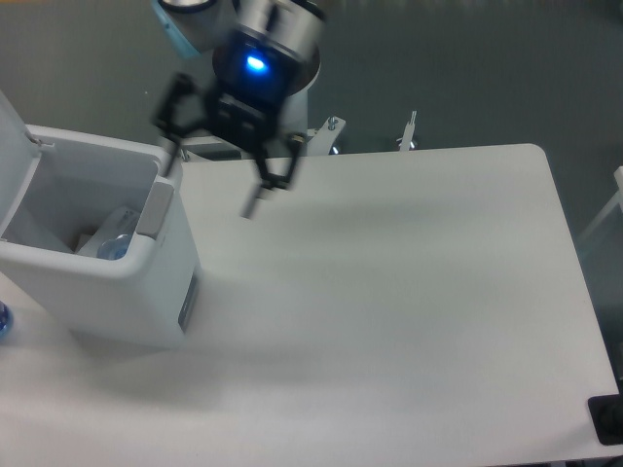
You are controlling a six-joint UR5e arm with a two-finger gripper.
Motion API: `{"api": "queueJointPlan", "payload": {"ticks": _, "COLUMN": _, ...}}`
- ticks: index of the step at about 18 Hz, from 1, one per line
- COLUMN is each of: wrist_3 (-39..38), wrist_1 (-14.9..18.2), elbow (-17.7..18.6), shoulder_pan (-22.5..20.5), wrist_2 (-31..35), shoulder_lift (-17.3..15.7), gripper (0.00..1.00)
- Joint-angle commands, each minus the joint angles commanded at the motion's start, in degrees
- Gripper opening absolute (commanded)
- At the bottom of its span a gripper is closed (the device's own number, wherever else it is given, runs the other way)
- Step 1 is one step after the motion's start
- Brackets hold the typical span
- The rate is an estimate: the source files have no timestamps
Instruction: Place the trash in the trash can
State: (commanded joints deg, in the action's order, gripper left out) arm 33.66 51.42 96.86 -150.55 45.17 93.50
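Observation:
The trash can (102, 297) stands at the table's left end, a boxy white bin with its lid (12, 131) hinged up. Inside it lie a clear bottle (115, 247) with blue on it and a pale translucent bag (90, 236), both partly hidden by the front wall. My gripper (209, 187), blurred by motion, hangs open and empty above the table just right of the can's back corner.
The robot's white base column (265, 107) rises behind the table's back edge, with metal brackets (331, 125) beside it. A small blue object (3, 319) peeks in at the left edge. A black item (607, 418) sits at the bottom right corner.

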Motion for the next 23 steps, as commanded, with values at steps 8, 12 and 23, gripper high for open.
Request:
{"api": "queueJointPlan", "payload": {"ticks": 8, "wrist_3": 4.8, "wrist_1": 0.2, "elbow": -3.3, "shoulder_pan": -3.8, "wrist_2": 17.9, "shoulder_lift": 9.2, "gripper": 1.00}}
{"api": "queueJointPlan", "payload": {"ticks": 12, "wrist_3": 6.5, "wrist_1": 0.4, "elbow": 0.6, "shoulder_pan": -4.7, "wrist_2": 28.4, "shoulder_lift": 10.9, "gripper": 1.00}}
{"api": "queueJointPlan", "payload": {"ticks": 23, "wrist_3": 24.8, "wrist_1": 0.4, "elbow": 7.5, "shoulder_pan": -5.4, "wrist_2": 40.4, "shoulder_lift": 10.9, "gripper": 1.00}}
